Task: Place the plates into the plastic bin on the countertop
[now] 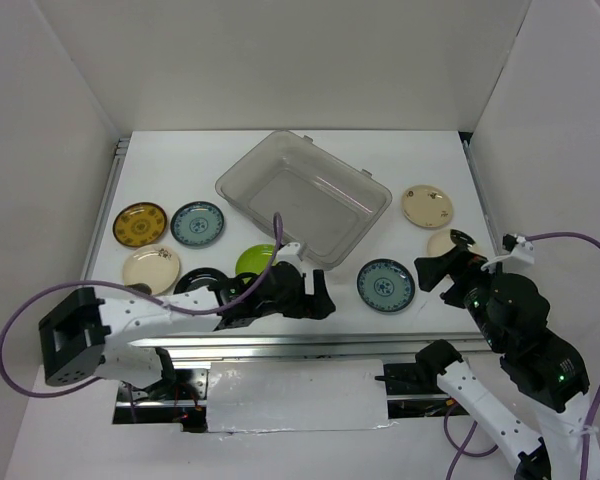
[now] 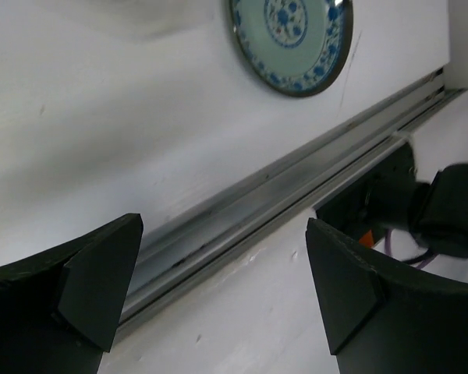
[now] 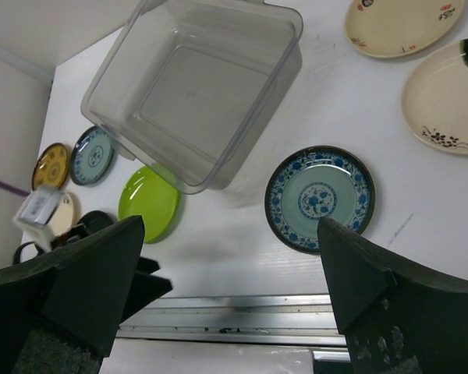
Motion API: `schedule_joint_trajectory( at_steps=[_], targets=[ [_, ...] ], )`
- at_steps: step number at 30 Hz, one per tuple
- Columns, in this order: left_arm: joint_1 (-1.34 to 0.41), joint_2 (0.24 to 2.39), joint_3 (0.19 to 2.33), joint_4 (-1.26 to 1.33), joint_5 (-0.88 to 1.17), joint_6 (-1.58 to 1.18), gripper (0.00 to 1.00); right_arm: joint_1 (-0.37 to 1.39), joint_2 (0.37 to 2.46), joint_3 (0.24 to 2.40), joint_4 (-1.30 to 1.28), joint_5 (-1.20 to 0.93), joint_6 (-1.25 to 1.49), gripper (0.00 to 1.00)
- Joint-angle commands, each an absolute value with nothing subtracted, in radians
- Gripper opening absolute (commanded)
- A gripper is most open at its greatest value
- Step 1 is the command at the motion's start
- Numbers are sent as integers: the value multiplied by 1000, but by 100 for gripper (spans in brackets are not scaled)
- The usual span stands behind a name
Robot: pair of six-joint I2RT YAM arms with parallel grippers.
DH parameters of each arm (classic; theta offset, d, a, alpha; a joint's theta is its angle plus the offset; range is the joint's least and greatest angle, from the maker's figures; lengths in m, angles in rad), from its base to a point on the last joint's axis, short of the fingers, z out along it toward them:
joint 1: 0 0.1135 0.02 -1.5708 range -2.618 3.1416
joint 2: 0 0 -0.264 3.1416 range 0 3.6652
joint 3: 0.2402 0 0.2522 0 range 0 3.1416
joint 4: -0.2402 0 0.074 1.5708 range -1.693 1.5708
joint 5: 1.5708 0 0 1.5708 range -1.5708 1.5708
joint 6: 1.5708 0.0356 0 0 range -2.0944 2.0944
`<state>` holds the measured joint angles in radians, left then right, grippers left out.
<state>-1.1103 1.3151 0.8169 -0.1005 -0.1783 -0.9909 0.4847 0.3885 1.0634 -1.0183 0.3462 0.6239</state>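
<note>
Evidently nothing is gripped yet: the left gripper [image 2: 222,273] and right gripper [image 3: 230,280] are spread wide and empty, while the small round plates [image 1: 386,285] are scattered flat to the left, right and near side of the empty clear rectangular plastic bin [image 1: 303,190] on the white matte countertop [image 1: 180,165].

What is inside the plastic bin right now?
Nothing. The plastic bin shows a bare, clear floor in the top and right wrist views. From above, a purple cable and part of the left gripper cover a little of its near side; nothing else is covered.
</note>
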Motion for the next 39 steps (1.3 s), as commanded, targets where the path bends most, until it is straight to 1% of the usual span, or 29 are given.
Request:
schedule_joint_trajectory(
  at_steps=[1,3,4,6,7,9,11,12,16,19,22,24,29,31,38,39],
  targets=[
    [-1118,1426,805,219,-201,-1124,99,489,371,1052,-953,308,624,100],
    [-1138,1483,810,331,-216,-1147,99,489,367,1060,-953,298,624,100],
    [-1143,1552,827,366,-224,-1146,99,488,365,1061,-950,290,624,100],
    [-1160,1677,873,383,-239,-1161,99,489,365,1066,-942,270,621,100],
    [-1163,1713,926,380,-242,-1158,99,488,364,1069,-940,264,620,100],
    [-1173,1806,962,386,-271,-1190,99,489,362,1077,-940,253,621,100],
    [-1184,1845,985,403,-313,-1238,98,488,362,1091,-946,242,621,100],
    [-1195,1873,992,408,-330,-1249,96,488,356,1095,-950,241,620,100],
    [-1227,1916,1058,284,-442,-1324,90,488,334,1111,-950,219,623,100],
    [-1236,1956,1117,175,-486,-1360,82,486,318,1100,-931,196,626,100],
    [-1236,2002,1178,83,-521,-1414,76,486,310,1097,-920,175,630,100],
    [-1236,2029,1212,42,-546,-1445,76,486,310,1098,-922,163,632,100],
    [-1235,2092,1301,-93,-581,-1486,68,483,304,1104,-919,147,630,100],
    [-1236,2111,1325,-123,-587,-1503,62,486,302,1109,-920,138,630,100],
    [-1236,2166,1385,-195,-589,-1534,53,483,291,1117,-923,130,630,100],
    [-1235,2166,1385,-202,-591,-1537,48,483,288,1117,-923,127,630,100]
  ],
)
